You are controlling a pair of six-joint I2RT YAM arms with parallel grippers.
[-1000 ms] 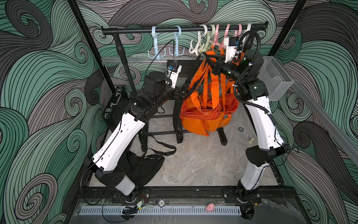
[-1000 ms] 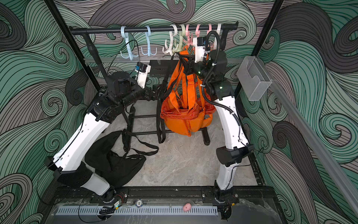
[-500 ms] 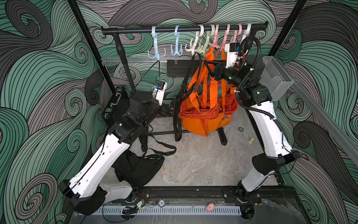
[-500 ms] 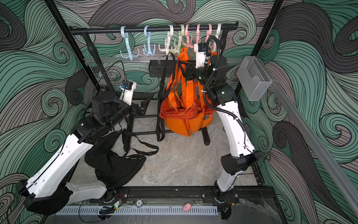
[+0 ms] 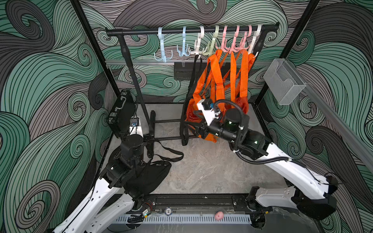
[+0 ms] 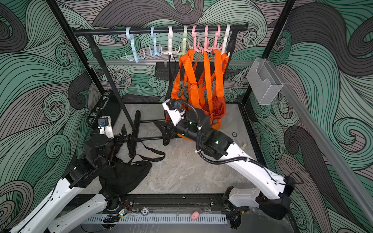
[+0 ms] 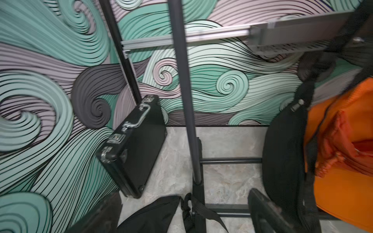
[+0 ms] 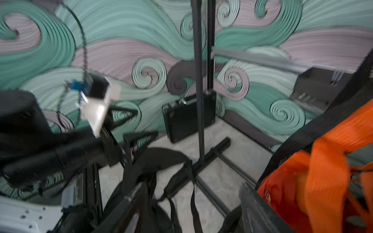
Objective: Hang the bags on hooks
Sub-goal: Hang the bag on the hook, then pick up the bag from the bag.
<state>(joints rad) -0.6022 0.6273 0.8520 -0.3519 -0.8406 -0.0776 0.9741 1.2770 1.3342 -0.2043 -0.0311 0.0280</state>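
Both the left gripper (image 7: 183, 194) and the right gripper (image 8: 192, 186) are held open and empty, apparently because the orange fabric bag (image 5: 219, 90) is already hung on pink plastic hooks (image 5: 234, 43), far right.

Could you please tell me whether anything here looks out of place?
Yes: a black bag lies crumpled on the floor, its strap trailing by the rack's foot, while the orange bag hangs from the hooks.
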